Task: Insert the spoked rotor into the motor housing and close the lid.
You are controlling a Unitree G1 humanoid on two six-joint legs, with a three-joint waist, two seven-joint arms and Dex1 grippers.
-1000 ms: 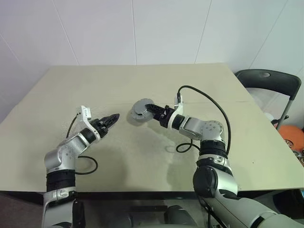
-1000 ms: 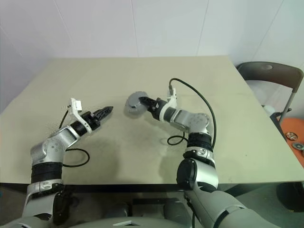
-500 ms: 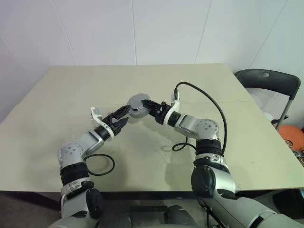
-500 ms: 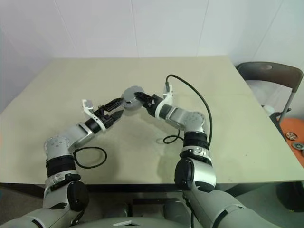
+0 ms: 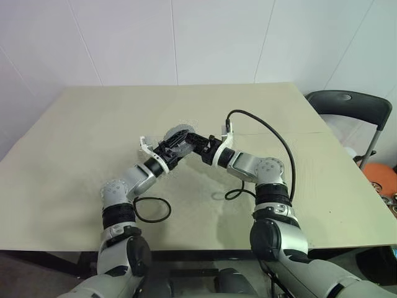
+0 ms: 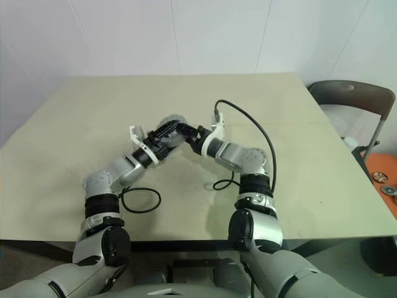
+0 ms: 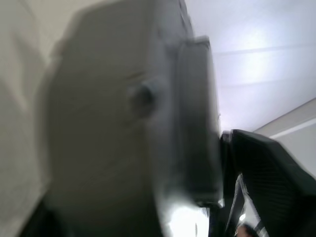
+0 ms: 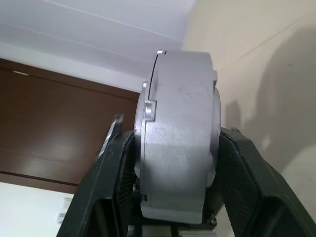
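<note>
My right gripper (image 5: pixel 193 141) is shut on the motor housing (image 5: pixel 175 136), a round grey puck held above the table's middle. In the right wrist view the housing (image 8: pixel 177 148) stands edge-on between the two black fingers (image 8: pixel 108 187), one on each flat face. The lid (image 8: pixel 148 106) lies flat against the housing as a thin disc with a seam along the rim. My left gripper (image 5: pixel 169 149) is right at the housing's near-left side, and the housing (image 7: pixel 113 128) looms close in the left wrist view. The spoked rotor is hidden.
The beige table (image 5: pixel 87 124) stretches wide on all sides of both arms. Black cables (image 5: pixel 149 210) loop on it beneath each arm. A dark chair (image 5: pixel 350 102) and an orange object (image 5: pixel 381 177) stand off the table's right edge.
My left arm has swung to the right and rolled its wrist, bringing its gripper from open table up against the held housing. The right gripper has kept its hold, barely moving.
</note>
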